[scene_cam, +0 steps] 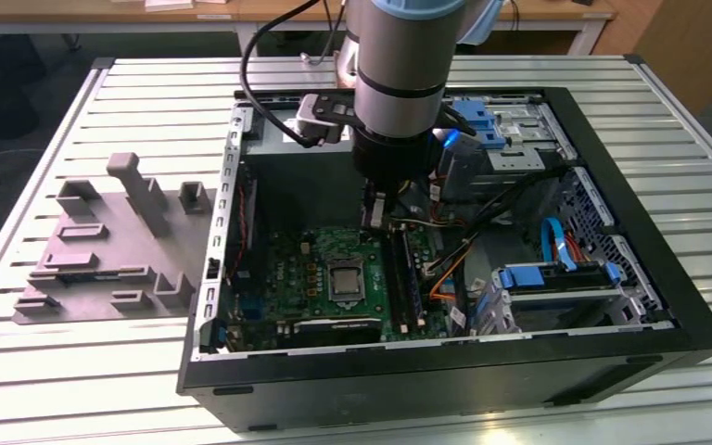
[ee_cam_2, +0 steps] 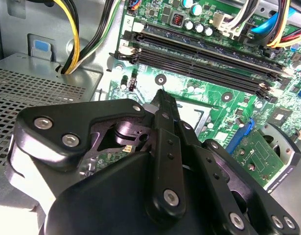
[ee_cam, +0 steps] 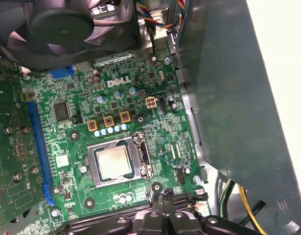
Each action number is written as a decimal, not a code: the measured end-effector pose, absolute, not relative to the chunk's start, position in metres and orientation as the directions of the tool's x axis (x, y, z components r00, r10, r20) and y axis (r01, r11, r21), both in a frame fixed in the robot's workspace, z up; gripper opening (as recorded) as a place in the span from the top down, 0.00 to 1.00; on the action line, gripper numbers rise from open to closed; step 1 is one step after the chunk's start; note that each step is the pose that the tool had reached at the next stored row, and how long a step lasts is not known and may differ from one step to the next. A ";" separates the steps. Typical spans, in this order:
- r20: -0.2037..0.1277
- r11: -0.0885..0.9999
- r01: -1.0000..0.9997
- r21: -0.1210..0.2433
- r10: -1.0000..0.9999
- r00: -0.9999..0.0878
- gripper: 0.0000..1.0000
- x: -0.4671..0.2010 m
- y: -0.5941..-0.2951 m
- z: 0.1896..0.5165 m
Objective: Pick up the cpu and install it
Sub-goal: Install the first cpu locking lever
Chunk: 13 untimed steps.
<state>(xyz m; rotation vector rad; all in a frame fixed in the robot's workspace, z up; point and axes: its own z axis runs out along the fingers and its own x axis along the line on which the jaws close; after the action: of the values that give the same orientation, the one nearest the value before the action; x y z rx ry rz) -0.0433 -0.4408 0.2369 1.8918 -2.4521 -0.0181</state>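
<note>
Arm lowered into open computer case (scene_cam: 690,334) on slatted worktop (scene_cam: 71,371), centre of exterior view. Gripper (ee_cam_2: 162,98) above green motherboard (ee_cam: 140,98), fingertips pressed together at lower centre of first wrist view; jaws clenched, nothing visible between them. Cpu (ee_cam: 114,162) seated in metal-framed socket (ee_cam: 91,169), lower centre of first wrist view, just beyond fingertips. Socket (scene_cam: 345,279) also visible at centre of exterior view. Grey moulded fixture (scene_cam: 108,241) at left of exterior view.
</note>
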 end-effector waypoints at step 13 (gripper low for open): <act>0.028 0.228 -0.973 0.036 -0.974 -0.227 0.89 -0.047 -0.448 0.237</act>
<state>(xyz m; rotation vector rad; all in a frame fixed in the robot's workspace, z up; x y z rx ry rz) -0.0468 -0.4482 0.2368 1.9248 -2.4262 -0.0171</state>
